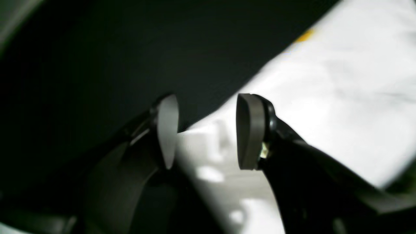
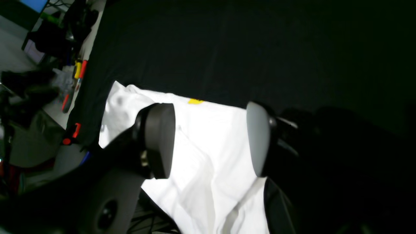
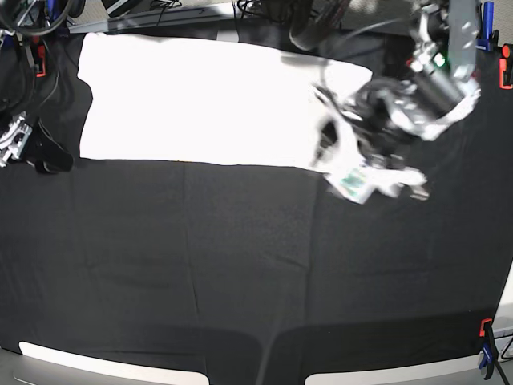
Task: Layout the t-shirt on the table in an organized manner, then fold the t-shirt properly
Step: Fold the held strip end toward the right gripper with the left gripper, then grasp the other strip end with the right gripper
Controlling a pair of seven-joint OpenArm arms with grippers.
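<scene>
The shirt (image 3: 200, 100) lies spread flat as a wide white rectangle across the upper left and middle of the base view, on the black counter (image 3: 200, 257), its long lower edge straight and its surface washed out by glare so that no print can be read there. Its right end, near the upper middle of that view, is rumpled and partly hidden under the left arm. In the right wrist view the shirt (image 2: 208, 156) fills the lower middle, creased into soft folds, with a small yellow patch at its far edge against the black cloth. In the left wrist view the shirt (image 1: 341, 91) covers the right half of the frame, its edge running diagonally from the upper right down toward the fingers, with a small orange-yellow mark near the top. The left gripper (image 1: 208, 130) hangs over that edge with its fingers (image 1: 250, 130) standing apart and nothing between them; one pad is over the black cloth, the other over the white fabric. In the base view the left gripper (image 3: 353, 172) sits at the shirt's right end, blurred. The right gripper (image 2: 211, 139) hovers beside the shirt with its fingers (image 2: 159, 139) wide apart and empty. Red and blue clamps (image 3: 487, 353) grip the counter's edges at the right, and more red clamps (image 2: 73, 135) show at the left of the right wrist view.
</scene>
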